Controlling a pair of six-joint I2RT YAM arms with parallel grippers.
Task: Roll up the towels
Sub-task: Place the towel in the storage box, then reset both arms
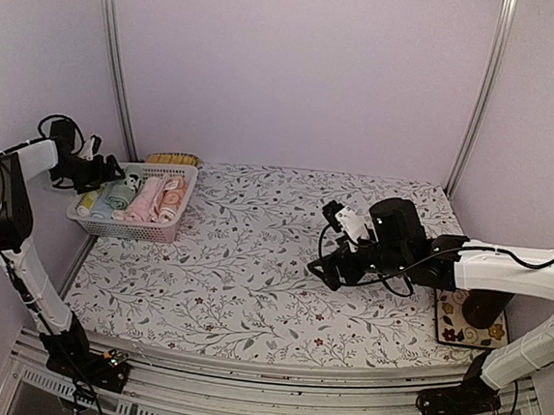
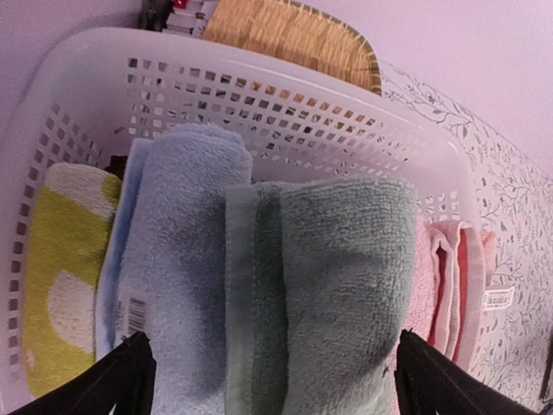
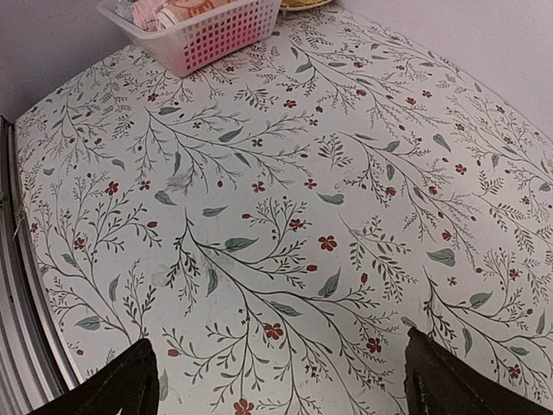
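The pale mint green towel (image 2: 337, 294) lies rolled in the white lattice basket (image 2: 86, 78), between a light blue roll (image 2: 181, 251) and a pink roll (image 2: 432, 285). My left gripper (image 2: 272, 372) is open just above the mint roll, with a finger on either side of it. In the top view the left gripper (image 1: 105, 171) is at the basket's (image 1: 173, 230) left end. The orange-salmon swirl towel (image 1: 171, 198) lies rolled at the basket's right end. My right gripper (image 1: 325, 268) is open and empty above the bare floral table (image 3: 276, 216).
A yellow and white towel (image 2: 60, 268) lies at the basket's left. A wicker tray (image 1: 172, 158) stands behind the basket against the back wall. A small floral mat (image 1: 466, 321) with a dark round object lies at the right edge. Walls close three sides.
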